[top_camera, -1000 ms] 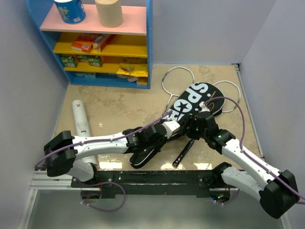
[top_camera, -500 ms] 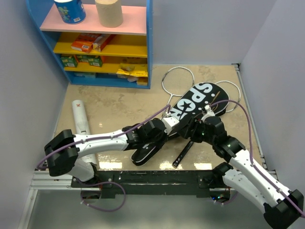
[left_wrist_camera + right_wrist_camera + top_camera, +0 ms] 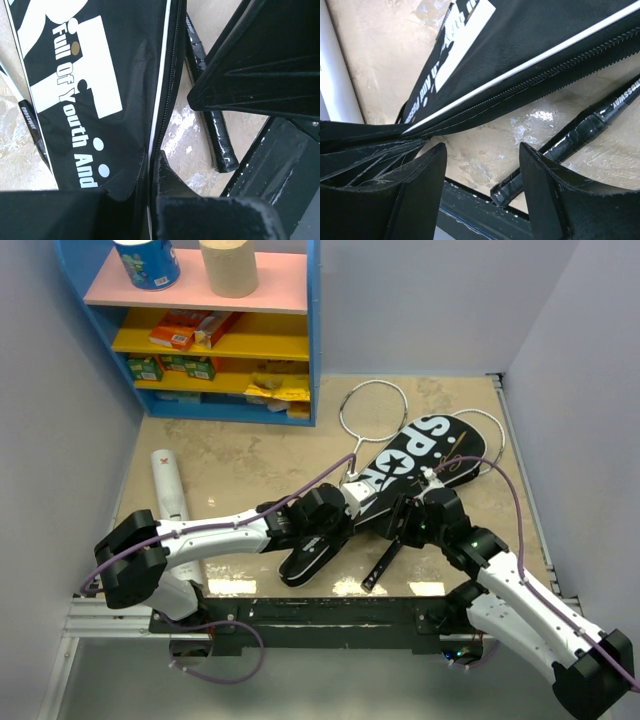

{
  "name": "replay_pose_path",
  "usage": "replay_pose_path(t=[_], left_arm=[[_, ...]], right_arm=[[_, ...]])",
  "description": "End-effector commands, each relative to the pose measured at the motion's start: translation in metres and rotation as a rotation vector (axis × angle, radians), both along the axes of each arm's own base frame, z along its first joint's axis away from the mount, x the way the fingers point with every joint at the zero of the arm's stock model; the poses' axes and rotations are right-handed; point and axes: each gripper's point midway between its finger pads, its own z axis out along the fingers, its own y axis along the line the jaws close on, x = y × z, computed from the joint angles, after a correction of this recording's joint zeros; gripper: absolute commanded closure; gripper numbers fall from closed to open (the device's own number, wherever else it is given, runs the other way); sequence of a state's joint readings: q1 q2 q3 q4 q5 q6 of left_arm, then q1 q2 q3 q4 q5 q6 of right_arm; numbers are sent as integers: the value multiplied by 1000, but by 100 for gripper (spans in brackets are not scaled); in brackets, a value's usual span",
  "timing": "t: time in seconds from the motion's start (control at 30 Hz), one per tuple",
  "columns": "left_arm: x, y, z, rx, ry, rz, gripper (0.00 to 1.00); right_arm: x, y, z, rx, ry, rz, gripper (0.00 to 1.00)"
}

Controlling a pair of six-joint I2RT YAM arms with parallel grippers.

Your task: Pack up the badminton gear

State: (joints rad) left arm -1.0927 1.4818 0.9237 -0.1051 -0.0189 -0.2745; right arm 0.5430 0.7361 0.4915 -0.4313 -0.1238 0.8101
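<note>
Beneath everything, a pale marbled table (image 3: pixel 250 455), walled in grey on three sides. At 11 o'clock, against the far wall, a blue shelf unit (image 3: pixel 312 330) with pink and yellow boards. From the near edge, two white-and-black arms: the left arm (image 3: pixel 210 535) reaching from 8 o'clock toward the centre, the right arm (image 3: pixel 520 585) coming in from 4 o'clock. Between them, flat on the table, the black bag (image 3: pixel 400 465) lettered SPORT, slanted from 7 o'clock up to 1 o'clock, wide end far, narrow end near the arm bases. At 12 o'clock, one white-framed racket (image 3: pixel 373 408), head clear of the bag, shaft running down to the bag's left edge. At 2 o'clock, a sliver of the second racket (image 3: pixel 504 440) peeping from beneath the wide end. At 6 o'clock, a black racket handle (image 3: pixel 385 562) poking out just beside the bag's right edge; cannot tell which racket it belongs to. At 9 o'clock, well apart from the bag, the long white tube (image 3: pixel 170 485), lying on its side. On the bag's zipper edge, the left gripper (image 3: pixel 150 172), clenched, fabric pinched between the fingers. Over the strip of table between bag edge and handle, the right gripper (image 3: pixel 482 165), released, jaws spread, grasping nothing. On the top board, a blue paper roll (image 3: pixel 147 262) and a tan paper roll (image 3: pixel 228 267), both upright; lower down, small coloured boxes (image 3: pixel 170 335).
</note>
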Motion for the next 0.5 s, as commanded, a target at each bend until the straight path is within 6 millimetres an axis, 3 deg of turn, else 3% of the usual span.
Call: replay_pose_path(t=[0.0,0.47], left_arm=[[6,-27,41,-153,-22,-23,100],[-18,-31,41,-210,14,-97,100]], right_arm=[[4,3,1,23,-7,-13,37],[24,-4,0,32,-19,-156,37]])
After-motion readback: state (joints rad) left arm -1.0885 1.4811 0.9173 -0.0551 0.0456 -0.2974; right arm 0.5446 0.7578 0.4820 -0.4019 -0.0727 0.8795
